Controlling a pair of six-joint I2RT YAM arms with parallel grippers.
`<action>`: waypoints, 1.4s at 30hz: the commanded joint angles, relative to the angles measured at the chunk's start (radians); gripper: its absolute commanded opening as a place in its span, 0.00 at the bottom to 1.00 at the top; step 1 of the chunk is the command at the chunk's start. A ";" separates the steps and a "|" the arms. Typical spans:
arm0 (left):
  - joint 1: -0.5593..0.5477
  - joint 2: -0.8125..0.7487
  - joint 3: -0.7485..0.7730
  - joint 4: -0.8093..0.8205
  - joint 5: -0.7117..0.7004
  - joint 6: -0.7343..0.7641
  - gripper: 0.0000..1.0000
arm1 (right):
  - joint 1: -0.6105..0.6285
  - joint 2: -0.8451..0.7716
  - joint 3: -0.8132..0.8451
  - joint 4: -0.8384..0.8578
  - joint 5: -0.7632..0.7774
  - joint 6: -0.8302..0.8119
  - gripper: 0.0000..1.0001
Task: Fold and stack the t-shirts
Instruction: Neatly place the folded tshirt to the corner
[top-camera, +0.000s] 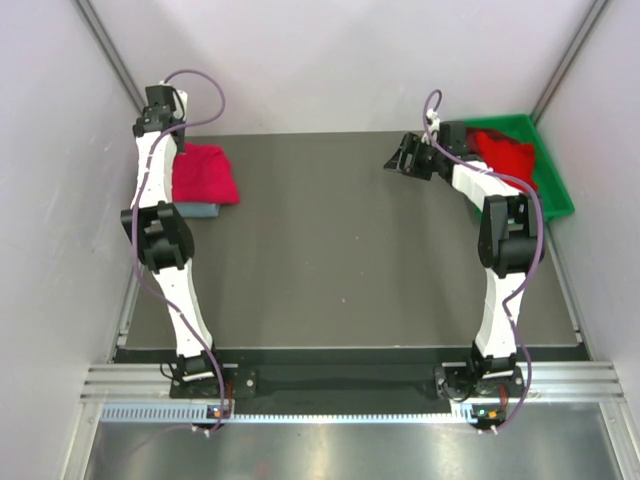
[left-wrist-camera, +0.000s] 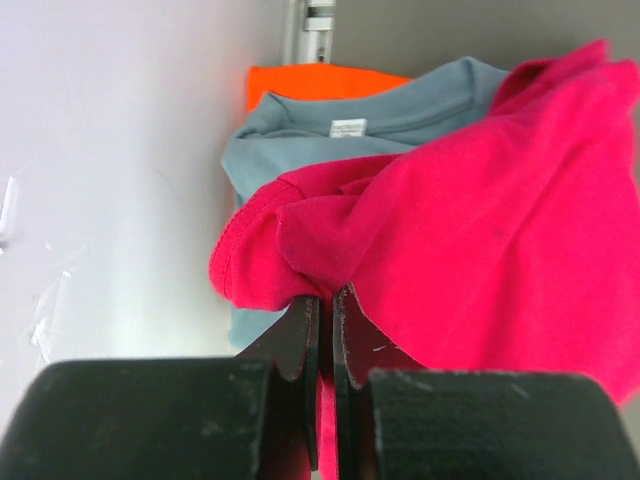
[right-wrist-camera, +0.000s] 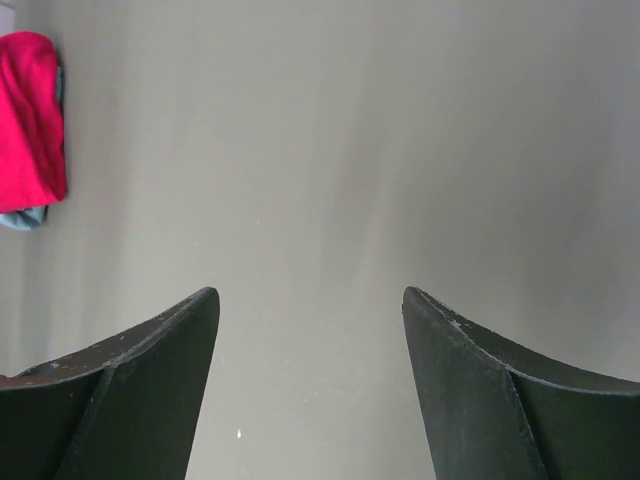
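Top external view puts the crumpled red t-shirt (top-camera: 505, 155) in the green plastic bin (top-camera: 555, 185), just right of your right gripper (top-camera: 398, 160), the nearer one, its jaws spread and empty. Your left gripper (left-wrist-camera: 322, 310) is clenched on the bright red t-shirt (top-camera: 205, 172) lying on the grey-blue t-shirt (top-camera: 198, 210), far left.

Top view straight down, wrist views low, all sharing red t-shirt (top-camera: 205, 172), left closest

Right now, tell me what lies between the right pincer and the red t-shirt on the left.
Only bare table, seen in the top external and right wrist views; nothing sits between the right pincer and the red t-shirt.
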 joint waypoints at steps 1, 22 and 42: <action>-0.008 0.012 0.023 0.125 -0.119 0.058 0.00 | 0.013 -0.081 -0.016 0.045 -0.007 -0.015 0.75; -0.006 0.058 -0.069 0.335 -0.409 0.245 0.00 | 0.023 -0.084 -0.027 0.042 -0.004 -0.020 0.75; -0.003 0.205 -0.069 0.549 -0.505 0.425 0.00 | 0.027 -0.096 -0.038 0.034 0.004 -0.032 0.75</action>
